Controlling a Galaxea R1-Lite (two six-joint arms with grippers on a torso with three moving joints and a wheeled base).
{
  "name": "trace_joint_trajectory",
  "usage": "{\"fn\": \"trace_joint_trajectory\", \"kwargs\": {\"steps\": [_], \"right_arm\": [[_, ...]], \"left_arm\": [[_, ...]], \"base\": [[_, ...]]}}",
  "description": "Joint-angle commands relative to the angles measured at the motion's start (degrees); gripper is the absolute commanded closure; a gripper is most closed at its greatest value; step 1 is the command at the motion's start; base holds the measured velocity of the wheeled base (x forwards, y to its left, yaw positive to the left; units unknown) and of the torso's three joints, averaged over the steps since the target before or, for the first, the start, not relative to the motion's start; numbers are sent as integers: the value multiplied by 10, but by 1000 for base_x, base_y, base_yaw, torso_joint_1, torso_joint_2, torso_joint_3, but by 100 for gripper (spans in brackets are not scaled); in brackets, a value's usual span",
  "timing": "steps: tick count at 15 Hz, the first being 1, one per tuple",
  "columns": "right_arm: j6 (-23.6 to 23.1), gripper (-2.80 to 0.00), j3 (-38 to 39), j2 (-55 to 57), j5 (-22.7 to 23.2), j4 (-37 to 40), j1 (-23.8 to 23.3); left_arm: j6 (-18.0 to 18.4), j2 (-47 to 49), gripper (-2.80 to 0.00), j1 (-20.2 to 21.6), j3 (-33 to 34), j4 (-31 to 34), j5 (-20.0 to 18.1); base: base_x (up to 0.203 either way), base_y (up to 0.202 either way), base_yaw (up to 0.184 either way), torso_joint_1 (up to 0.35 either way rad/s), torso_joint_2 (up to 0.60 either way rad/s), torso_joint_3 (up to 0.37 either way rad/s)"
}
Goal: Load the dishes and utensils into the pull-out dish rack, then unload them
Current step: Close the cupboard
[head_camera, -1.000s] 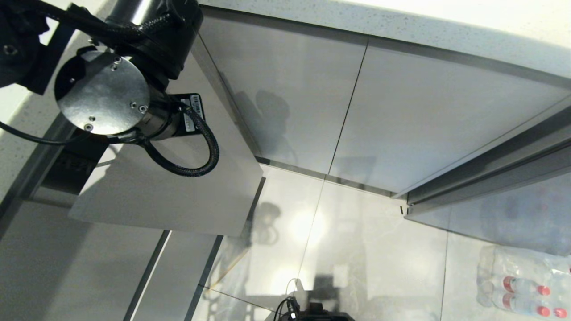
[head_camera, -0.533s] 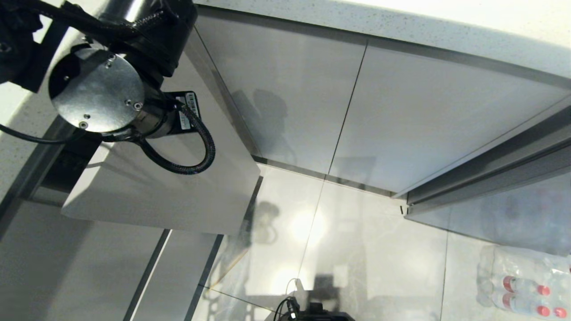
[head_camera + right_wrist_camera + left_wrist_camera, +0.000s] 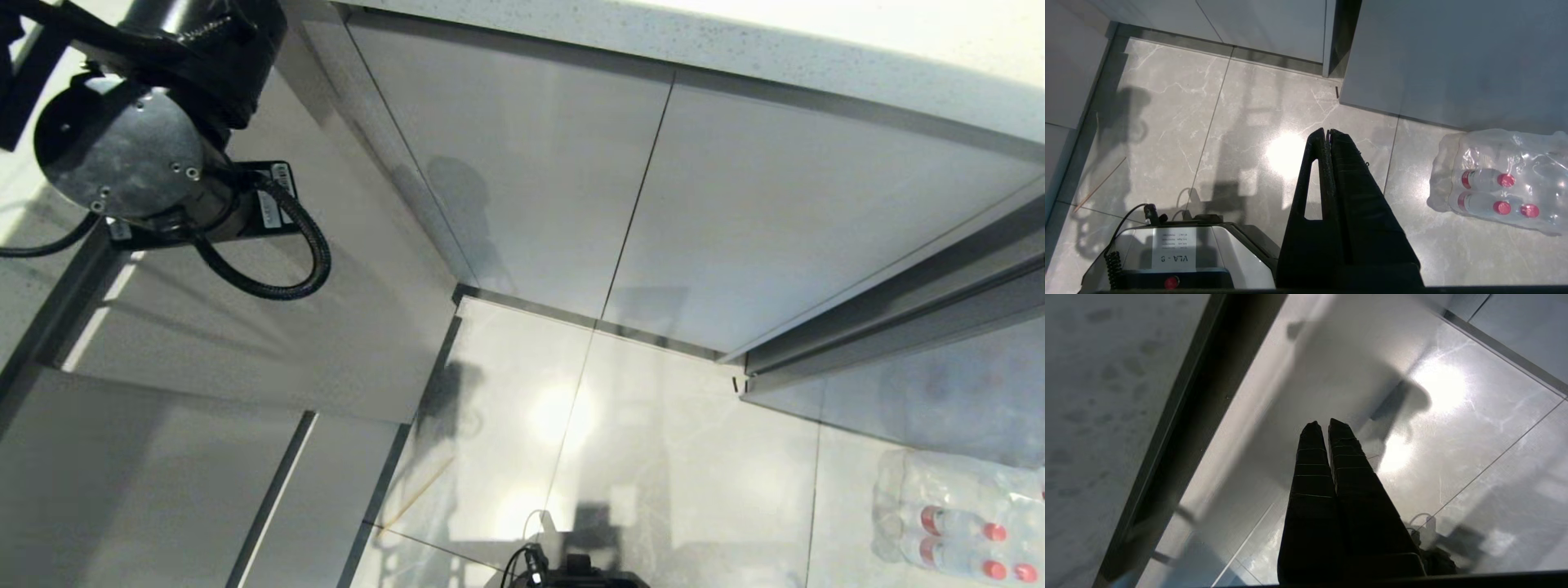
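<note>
The pull-out dish rack shows only its pale front panel [image 3: 245, 343], low at the left of the cabinet run; its wire basket is hidden behind it. My left arm [image 3: 122, 155] hangs over the panel's upper left part. In the left wrist view the left gripper [image 3: 1327, 425] is shut on nothing, pointing along the panel [image 3: 1290, 375] beside a dark gap [image 3: 1208, 396]. One thin wooden chopstick [image 3: 416, 492] [image 3: 1100, 184] lies on the floor by the panel's foot. The dishes and the spoon are out of view. The right gripper [image 3: 1327, 131] hangs shut and empty over the floor.
Grey cabinet fronts [image 3: 571, 188] run under a speckled worktop [image 3: 735, 49]. A shrink-wrapped pack of water bottles [image 3: 955, 514] [image 3: 1498, 179] lies on the glossy tile floor at the right. My own base [image 3: 1167, 253] is at the near edge.
My left arm has moved left and slightly up in the head view. The pale front panel has gone with it towards the cabinet, and it sticks out less over the floor.
</note>
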Motion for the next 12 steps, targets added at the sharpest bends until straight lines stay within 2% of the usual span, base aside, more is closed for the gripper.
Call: {"fn": "trace_joint_trajectory", "kwargs": {"steps": [1, 4, 7, 11, 12], "right_arm": [[0, 0, 0, 0, -1, 0, 0], [0, 0, 0, 1, 0, 0, 0], [1, 0, 0, 0, 0, 0, 0], [1, 0, 0, 0, -1, 0, 0], [0, 0, 0, 0, 0, 0, 0]], "left_arm": [[-1, -4, 0, 2, 0, 2, 1], [-2, -4, 0, -2, 0, 2, 1], [-3, -8, 0, -39, -1, 2, -5], [-3, -32, 0, -111, -5, 2, -77], [-2, -45, 0, -116, -8, 2, -97]], "base": [[0, 0, 0, 0, 0, 0], [0, 0, 0, 0, 0, 0], [0, 0, 0, 0, 0, 0], [0, 0, 0, 0, 0, 0], [0, 0, 0, 0, 0, 0]]}}
